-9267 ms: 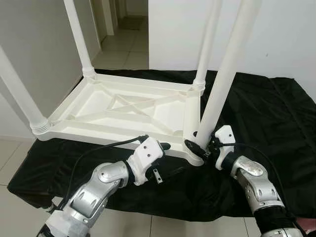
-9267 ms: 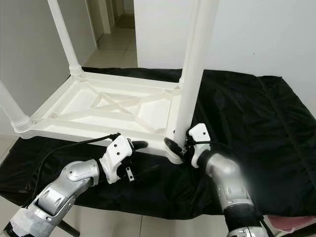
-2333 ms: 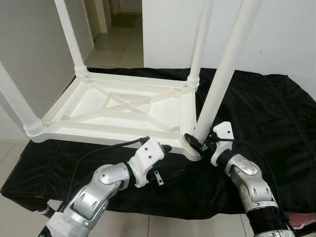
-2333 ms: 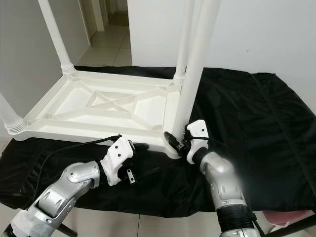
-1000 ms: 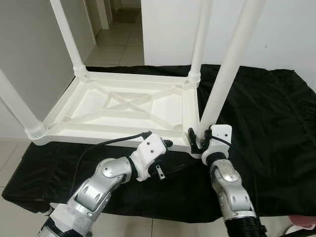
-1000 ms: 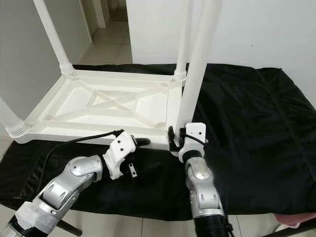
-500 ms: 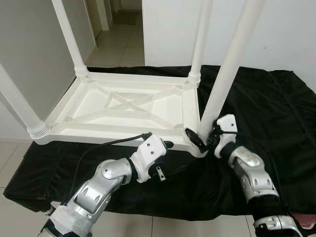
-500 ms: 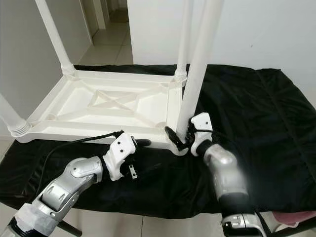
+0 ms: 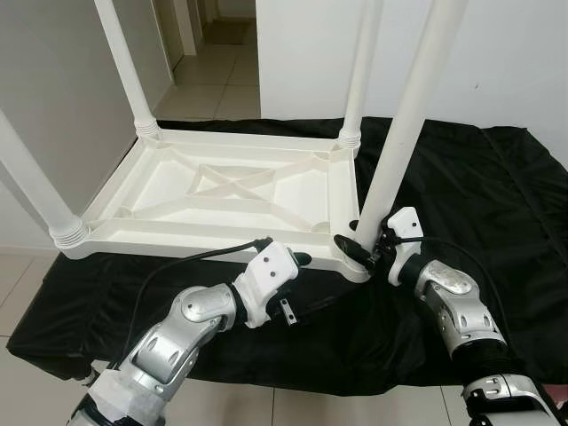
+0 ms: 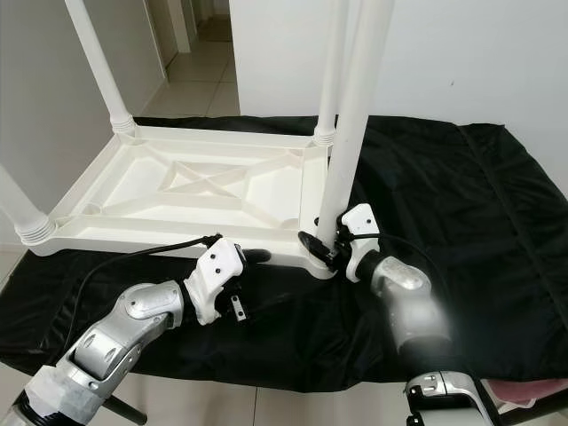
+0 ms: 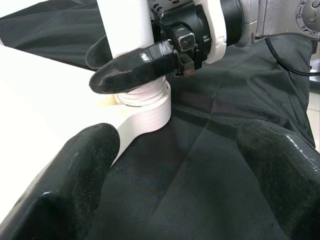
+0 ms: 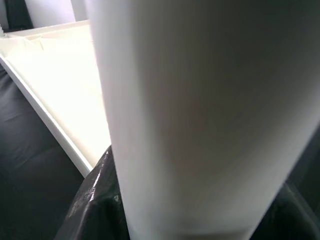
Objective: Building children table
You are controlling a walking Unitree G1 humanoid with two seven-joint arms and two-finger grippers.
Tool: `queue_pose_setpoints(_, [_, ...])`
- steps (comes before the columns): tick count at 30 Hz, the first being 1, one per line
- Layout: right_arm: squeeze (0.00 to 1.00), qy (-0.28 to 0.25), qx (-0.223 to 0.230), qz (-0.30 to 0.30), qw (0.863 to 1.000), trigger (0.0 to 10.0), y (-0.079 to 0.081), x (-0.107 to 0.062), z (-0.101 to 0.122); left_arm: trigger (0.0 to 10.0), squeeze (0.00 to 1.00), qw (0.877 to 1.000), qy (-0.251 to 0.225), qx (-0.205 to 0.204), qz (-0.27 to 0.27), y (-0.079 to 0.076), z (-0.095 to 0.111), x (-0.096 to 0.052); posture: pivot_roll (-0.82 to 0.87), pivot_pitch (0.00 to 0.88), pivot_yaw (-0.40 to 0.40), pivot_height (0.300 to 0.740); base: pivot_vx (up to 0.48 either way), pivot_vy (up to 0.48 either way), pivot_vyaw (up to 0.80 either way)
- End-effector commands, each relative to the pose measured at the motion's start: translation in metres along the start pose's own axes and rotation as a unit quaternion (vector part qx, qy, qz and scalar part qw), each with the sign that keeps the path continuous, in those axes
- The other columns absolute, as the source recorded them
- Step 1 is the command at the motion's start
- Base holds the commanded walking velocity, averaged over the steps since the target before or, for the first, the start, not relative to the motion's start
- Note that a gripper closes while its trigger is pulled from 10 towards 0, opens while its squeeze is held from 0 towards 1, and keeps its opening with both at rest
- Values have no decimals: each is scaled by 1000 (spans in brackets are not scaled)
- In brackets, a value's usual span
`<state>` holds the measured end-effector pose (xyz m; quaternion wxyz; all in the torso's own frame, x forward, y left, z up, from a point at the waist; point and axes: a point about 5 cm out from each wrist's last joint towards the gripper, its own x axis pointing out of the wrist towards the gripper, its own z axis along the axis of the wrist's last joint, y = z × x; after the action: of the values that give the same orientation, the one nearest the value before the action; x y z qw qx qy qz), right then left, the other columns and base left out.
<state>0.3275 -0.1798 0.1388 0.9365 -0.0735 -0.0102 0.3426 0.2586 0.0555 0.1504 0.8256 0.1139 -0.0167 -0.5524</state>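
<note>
Tabletop (image 9: 222, 191): white plastic, lying upside down on the black cloth (image 9: 479, 195), ribbed underside up; its long axis runs from the robot's left to its right.
Fitted legs: three stand in their corner sockets and point up — near-left leg (image 9: 31, 182), far-left leg (image 9: 124, 67), far-right leg (image 9: 359, 75).
Fourth leg (image 9: 404, 124): at the near-right corner, long axis nearly upright, top leaning slightly to the right; its foot sits in the ribbed socket (image 11: 147, 102).
Right claw (image 9: 362, 249): closed around the base of the fourth leg, just above the socket, one finger on each side.
Left claw (image 9: 297, 264): fingers spread wide and holding nothing, tips at the tabletop's near edge, just left of the socket.
Change: against half a second ago the right forearm lies slightly further right and more sideways; the grip point on the leg is the same. The left claw has not moved.
Around: grey wall (image 9: 62, 98) on the left, a tiled corridor (image 9: 217, 84) behind, a white wall (image 9: 524, 62) on the right.
In the way: a black cable (image 9: 191, 259) loops over the left arm, along the tabletop's near edge.
</note>
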Motion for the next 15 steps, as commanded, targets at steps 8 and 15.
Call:
queue_pose_setpoints(8, [0,15,41,-69,997,10000,6,-3,-11,10000,0,1000,2,-2,-22,-1,0,-2,-56,42,46,740,0,0,0])
queue_pose_setpoints(15, [0,17,90,-253,963,10000,13,-6,-16,10000,0,1000,4,-2,-21,0,-2,-2,-69,43,50,740,0,0,0])
